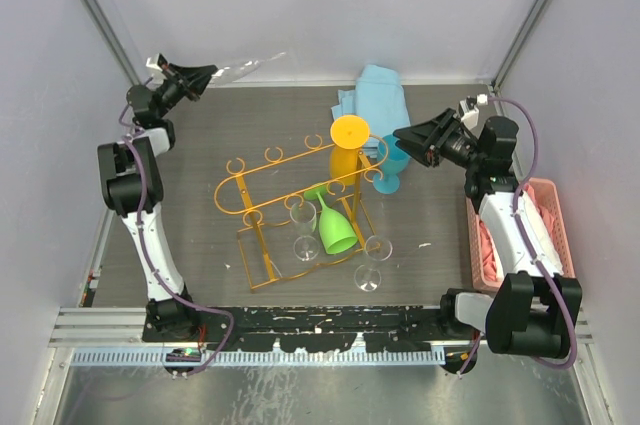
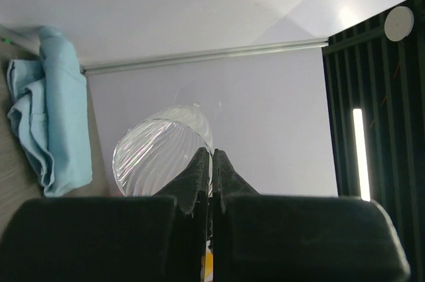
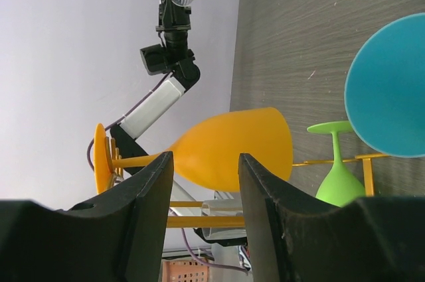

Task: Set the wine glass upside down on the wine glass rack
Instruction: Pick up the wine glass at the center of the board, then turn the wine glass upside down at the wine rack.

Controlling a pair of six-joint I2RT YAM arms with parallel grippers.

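Left hand: the left gripper (image 1: 200,75) (image 2: 212,156) was raised in the upper left of the overhead frame. Its fingers (image 2: 192,176) were pressed together, clamped on the wine glass (image 1: 238,67) (image 2: 156,156).
Wine glass: clear, held off the table (image 1: 200,145) and reaching sideways to the right of the fingers. Its ribbed bowl filled the lower middle of the left wrist frame. It was well apart from the rack (image 1: 285,180).
Rack: an orange wire stand at the centre of the overhead frame.
Right hand: the right gripper (image 1: 405,135) (image 3: 206,159) hovered at the rack's right end. Its fingers (image 3: 149,196) were apart, with nothing between them.
Orange glass: (image 1: 350,150) (image 3: 226,149) hung upside down at the rack's right end.
Green glass: (image 1: 335,227) (image 3: 339,179) hung foot up and tilted on the rack's lower side.
Teal glass: (image 1: 393,170) (image 3: 388,89) stood just right of the rack, beside the right gripper.
Other clear glasses: two, (image 1: 305,235) and (image 1: 372,263), at the rack's lower edge. Whether they stood or hung could not be told.
Blue cloth: (image 1: 375,95) (image 2: 53,116) lay bunched at the upper centre, above the rack.
Pink basket: (image 1: 560,235) sat at the right edge.
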